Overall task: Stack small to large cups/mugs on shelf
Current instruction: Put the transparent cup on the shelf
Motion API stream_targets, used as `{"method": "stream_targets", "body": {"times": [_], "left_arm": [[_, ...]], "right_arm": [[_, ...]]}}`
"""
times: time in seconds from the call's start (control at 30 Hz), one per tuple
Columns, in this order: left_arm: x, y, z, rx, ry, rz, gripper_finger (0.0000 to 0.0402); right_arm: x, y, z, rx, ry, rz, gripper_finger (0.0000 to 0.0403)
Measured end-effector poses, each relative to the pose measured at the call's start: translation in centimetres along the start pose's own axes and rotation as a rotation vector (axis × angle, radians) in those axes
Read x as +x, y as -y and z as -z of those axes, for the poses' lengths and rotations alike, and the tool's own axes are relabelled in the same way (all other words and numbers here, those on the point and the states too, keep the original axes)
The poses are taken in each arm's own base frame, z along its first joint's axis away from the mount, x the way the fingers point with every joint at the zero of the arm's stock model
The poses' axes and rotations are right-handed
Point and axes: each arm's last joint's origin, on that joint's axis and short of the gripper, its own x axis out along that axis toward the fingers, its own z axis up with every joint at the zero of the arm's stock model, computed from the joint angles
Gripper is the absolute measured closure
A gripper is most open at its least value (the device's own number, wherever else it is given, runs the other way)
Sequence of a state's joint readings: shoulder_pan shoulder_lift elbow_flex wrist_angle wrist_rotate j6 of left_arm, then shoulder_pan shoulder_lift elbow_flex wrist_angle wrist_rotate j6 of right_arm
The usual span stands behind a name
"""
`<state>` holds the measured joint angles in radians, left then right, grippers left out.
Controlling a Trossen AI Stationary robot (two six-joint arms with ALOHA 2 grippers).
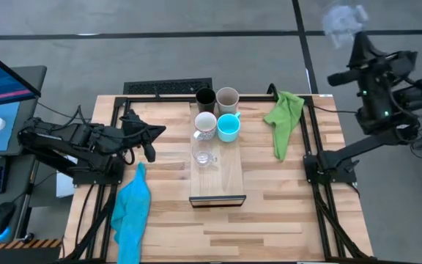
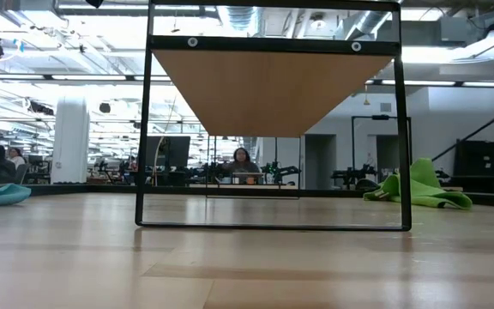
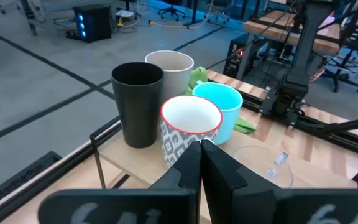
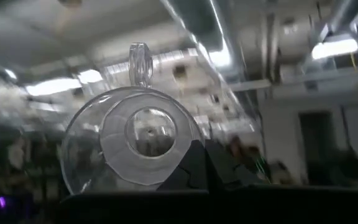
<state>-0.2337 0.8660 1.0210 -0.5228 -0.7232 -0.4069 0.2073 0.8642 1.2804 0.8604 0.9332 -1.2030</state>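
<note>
Cups sit grouped at your shelf's [image 1: 226, 172] far end; your right gripper [image 4: 194, 158], raised well off the table's far right corner, clamps a clear glass cup [image 4: 129, 146], while your left gripper [image 3: 201, 163] is pinched closed, empty

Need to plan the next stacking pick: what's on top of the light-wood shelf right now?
Five vessels on the light-wood shelf: tall black cup, beige-grey cup, patterned white mug, turquoise mug, clear glass cup. Whether anything sits inside them cannot be seen.
</note>
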Motion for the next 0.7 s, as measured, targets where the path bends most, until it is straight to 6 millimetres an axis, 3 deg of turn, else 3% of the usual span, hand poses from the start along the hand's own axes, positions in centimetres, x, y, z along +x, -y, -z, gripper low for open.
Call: {"method": "stream_targets", "body": {"times": [0.23, 0.4, 0.7], "left_arm": [[0.0, 0.0, 0.0, -0.021, 0.000, 0.000, 0.0401], [0.0, 0.0, 0.0, -0.023, -0.001, 0.000, 0.0401], [0.0, 0.0, 0.1, -0.011, -0.008, -0.004, 0.0401]], "right_arm": [[-0.2, -0.7, 1.1, -0.128, -0.469, 0.084, 0.0403], [-1.9, -2.6, 1.8, -0.081, -0.600, 0.017, 0.0403], [-3.3, -4.4, 1.4, 0.091, -0.610, -0.071, 0.0400]]}}
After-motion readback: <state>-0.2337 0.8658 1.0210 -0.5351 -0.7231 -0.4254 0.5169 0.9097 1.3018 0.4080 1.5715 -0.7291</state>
